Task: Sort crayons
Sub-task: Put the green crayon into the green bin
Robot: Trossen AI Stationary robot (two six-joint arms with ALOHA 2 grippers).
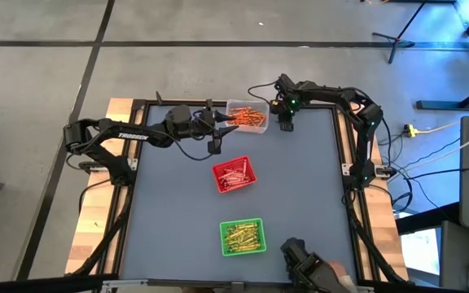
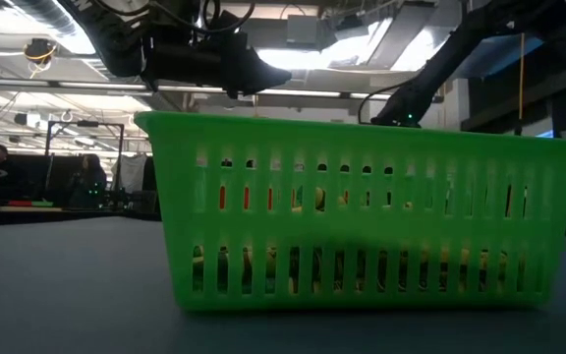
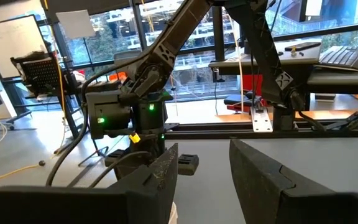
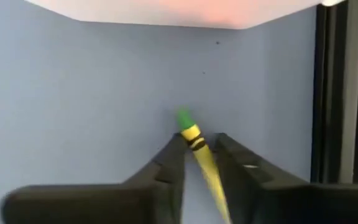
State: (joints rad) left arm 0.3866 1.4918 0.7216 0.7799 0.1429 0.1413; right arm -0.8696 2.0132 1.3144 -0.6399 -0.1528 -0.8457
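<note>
Claw, right (image 4: 199, 152), closing on crayon (image 4: 194, 140) nr table (image 4: 73, 93) edge.

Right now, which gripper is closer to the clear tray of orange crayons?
Left. The left gripper hangs at the clear tray's edge, over the orange crayons. The right gripper sits just beside the tray, closing on a yellow-green crayon.

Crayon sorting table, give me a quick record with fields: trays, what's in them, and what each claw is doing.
clear tray: far edge of the table, holds orange crayons
red tray: table middle, holds red crayons
green tray: near edge, holds yellow-green crayons
left claw: over the clear tray's left rim, nothing seen between its fingers
right claw: beside the clear tray, pointing down at the bare table, closing on a yellow-green crayon
</note>
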